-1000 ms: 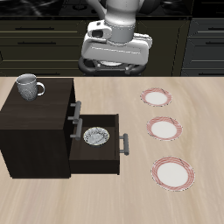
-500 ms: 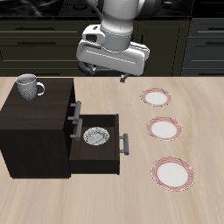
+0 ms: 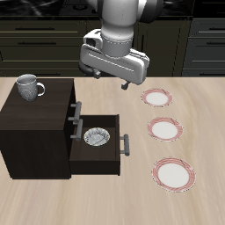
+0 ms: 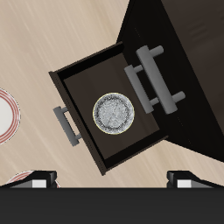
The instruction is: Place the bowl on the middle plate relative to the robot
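1. The bowl lies in the pulled-out drawer of the dark cabinet, resting flat on the drawer floor with its speckled inside facing up; the wrist view shows the bowl clear of all four drawer walls.
2. The gripper hangs high above the table, well apart from the bowl, at about 1 o'clock from it in the exterior view.
3. Its fingers hold nothing; the two fingertips seen in the wrist view stand wide apart, with the drawer and bowl in the gap between them.
4. Three plates form a column beside the cabinet, running from the table's back toward its front edge.
5. The middle plate lies at about 3 o'clock from the bowl, bare, between the back plate and the front plate.
6. A mug stands upright on the cabinet top, at about 10 o'clock from the bowl.
7. The closed drawer above the open one shows its handle.
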